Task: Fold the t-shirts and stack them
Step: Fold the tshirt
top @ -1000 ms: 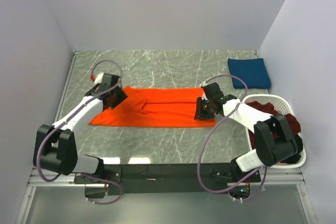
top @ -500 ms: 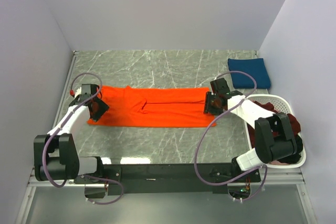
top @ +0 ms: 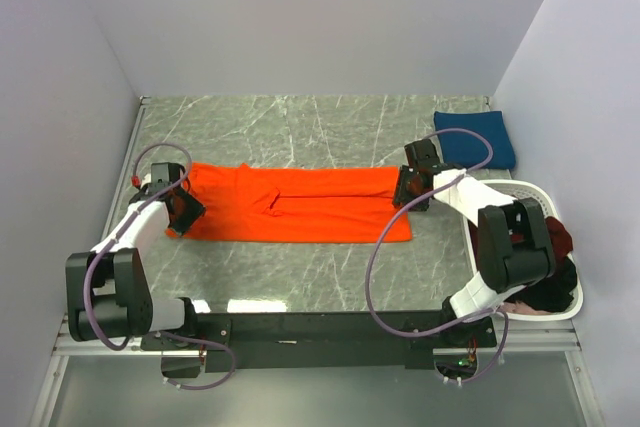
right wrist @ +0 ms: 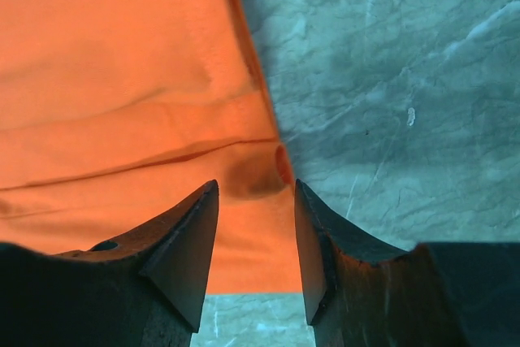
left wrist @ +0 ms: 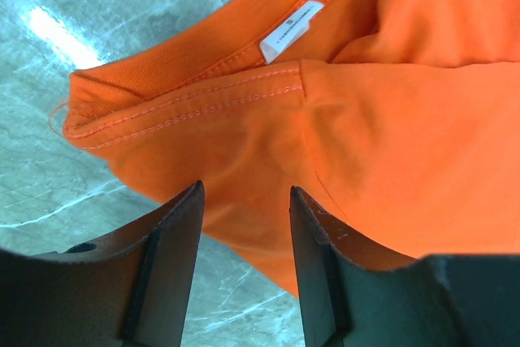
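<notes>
Reaching outward in the top view, both arms lie low over the orange t-shirt, which is spread flat on the tabletop. The left claw is at its left end and the right claw at its right. A folded navy t-shirt lies behind. The right arm partly hides the white basket. In the left wrist view the jaws stand apart over the collar, near its label. In the right wrist view the jaws stand apart over the shirt's edge, gripping nothing.

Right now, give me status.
Left gripper open over collar end; right gripper open over hem edge. Orange t-shirt flat, folded lengthwise, unheld. Navy t-shirt, basket apart at right.
</notes>
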Controlling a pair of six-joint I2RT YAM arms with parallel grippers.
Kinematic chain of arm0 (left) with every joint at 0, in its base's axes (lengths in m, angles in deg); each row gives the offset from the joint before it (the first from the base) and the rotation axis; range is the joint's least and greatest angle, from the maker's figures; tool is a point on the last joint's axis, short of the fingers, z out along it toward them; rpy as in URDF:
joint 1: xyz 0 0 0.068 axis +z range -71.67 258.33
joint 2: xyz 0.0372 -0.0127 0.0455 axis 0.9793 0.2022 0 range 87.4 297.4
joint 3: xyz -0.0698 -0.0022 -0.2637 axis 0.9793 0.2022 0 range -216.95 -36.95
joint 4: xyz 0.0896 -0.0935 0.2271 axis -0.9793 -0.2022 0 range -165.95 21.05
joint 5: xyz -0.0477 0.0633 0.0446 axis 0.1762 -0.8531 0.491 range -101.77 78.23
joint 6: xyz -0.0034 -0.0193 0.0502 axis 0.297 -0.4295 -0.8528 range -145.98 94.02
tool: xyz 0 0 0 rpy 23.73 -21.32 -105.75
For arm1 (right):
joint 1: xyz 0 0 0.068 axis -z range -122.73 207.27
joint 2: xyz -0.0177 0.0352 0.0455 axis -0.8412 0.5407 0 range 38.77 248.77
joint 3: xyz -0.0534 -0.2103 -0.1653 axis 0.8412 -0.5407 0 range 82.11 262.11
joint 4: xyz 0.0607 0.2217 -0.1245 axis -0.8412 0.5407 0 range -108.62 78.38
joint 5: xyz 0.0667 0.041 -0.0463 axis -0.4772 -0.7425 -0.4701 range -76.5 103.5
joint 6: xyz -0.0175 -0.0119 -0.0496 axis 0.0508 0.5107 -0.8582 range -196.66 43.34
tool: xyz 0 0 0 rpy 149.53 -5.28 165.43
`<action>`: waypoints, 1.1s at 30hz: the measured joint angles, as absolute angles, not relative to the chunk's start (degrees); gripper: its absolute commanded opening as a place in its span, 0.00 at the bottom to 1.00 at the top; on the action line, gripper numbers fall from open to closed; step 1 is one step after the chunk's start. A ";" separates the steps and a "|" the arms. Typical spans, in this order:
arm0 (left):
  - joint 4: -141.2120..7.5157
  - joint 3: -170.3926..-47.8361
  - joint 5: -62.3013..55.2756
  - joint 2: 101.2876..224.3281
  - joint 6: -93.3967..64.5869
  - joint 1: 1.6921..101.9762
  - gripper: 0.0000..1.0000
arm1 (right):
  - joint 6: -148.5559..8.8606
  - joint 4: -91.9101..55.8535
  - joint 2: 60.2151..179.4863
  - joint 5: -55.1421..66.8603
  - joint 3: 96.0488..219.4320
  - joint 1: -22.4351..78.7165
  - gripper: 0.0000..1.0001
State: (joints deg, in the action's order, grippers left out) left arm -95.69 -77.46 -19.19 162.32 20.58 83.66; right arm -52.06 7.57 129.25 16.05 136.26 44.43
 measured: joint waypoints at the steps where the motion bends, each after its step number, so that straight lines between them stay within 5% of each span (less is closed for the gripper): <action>1: -95.72 -77.46 -19.06 162.62 20.58 83.74 0.52 | -52.02 7.62 129.84 16.05 136.32 44.51 0.49; 12: -95.21 -77.44 -18.47 162.99 20.56 84.27 0.51 | -50.73 7.51 133.18 16.11 137.39 44.73 0.40; 22: -95.26 -77.44 -18.50 163.04 20.19 84.90 0.50 | -50.12 7.55 133.44 15.89 137.39 47.68 0.12; 27: -95.28 -77.44 -18.50 163.43 20.17 85.08 0.50 | -50.03 7.53 133.44 15.72 137.39 48.91 0.16; 33: -95.34 -77.44 -18.52 163.50 20.17 85.16 0.51 | -50.05 7.55 133.44 15.35 137.39 49.02 0.41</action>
State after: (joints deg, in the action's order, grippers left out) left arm -95.34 -77.44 -18.52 163.50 20.17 85.16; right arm -50.05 7.55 133.44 15.35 137.39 49.02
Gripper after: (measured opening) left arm 0.509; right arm 0.369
